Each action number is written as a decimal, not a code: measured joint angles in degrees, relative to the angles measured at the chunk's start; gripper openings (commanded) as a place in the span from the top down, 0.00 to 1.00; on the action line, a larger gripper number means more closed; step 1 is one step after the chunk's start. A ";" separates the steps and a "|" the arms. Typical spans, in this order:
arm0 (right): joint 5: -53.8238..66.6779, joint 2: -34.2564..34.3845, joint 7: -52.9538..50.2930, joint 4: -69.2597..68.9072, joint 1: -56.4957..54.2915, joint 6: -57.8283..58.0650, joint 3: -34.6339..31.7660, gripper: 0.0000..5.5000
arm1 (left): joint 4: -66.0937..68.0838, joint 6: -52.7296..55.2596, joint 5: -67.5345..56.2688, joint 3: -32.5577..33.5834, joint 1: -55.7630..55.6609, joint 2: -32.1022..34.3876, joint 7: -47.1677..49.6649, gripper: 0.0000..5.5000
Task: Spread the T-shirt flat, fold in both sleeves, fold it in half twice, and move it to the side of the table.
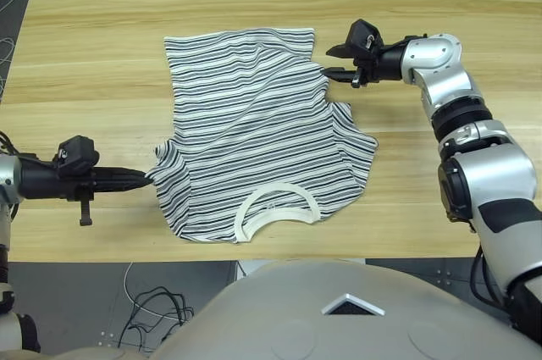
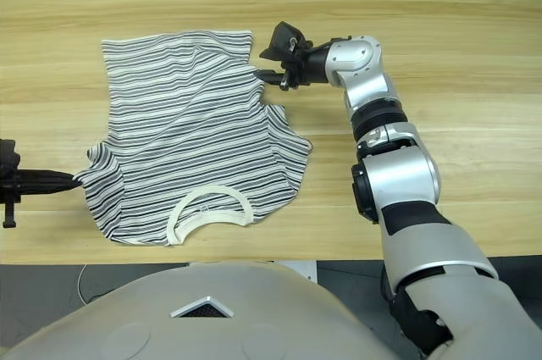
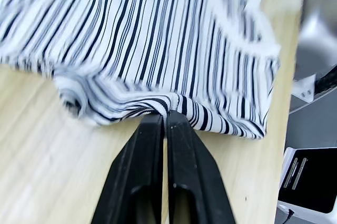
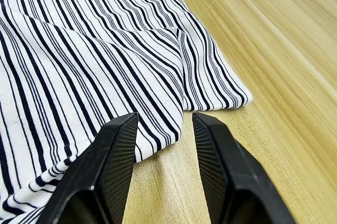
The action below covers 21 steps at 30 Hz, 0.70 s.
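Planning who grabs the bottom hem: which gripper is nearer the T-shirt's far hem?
Right. The right gripper is open at the T-shirt's side edge, just short of the corner of the hem; the left gripper is shut on the sleeve at the near end.

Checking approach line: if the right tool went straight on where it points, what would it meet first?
The T-shirt: the right tool, jaws open, points at its side edge, which lies just ahead.

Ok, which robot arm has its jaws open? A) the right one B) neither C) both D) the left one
A: the right gripper holds its jaws apart at the edge of the T-shirt, while the left gripper has them pressed together.
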 measured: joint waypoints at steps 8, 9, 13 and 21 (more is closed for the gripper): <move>0.00 0.39 0.00 0.04 0.02 -0.01 0.15 0.65 | -8.99 6.54 -1.65 -2.58 -6.00 -1.54 0.07 0.98; -0.01 0.52 -0.01 0.06 0.03 -0.02 0.17 0.65 | -9.47 7.08 -1.55 -3.63 -7.25 -2.09 0.08 0.98; 0.00 0.84 -0.10 0.34 0.12 -0.08 0.19 0.65 | -7.94 7.16 2.50 -10.52 -13.31 -6.10 0.18 0.98; 0.01 1.68 -0.15 0.57 0.34 -0.20 0.20 0.65 | -0.22 3.39 11.02 -19.93 -17.70 -12.92 0.33 0.86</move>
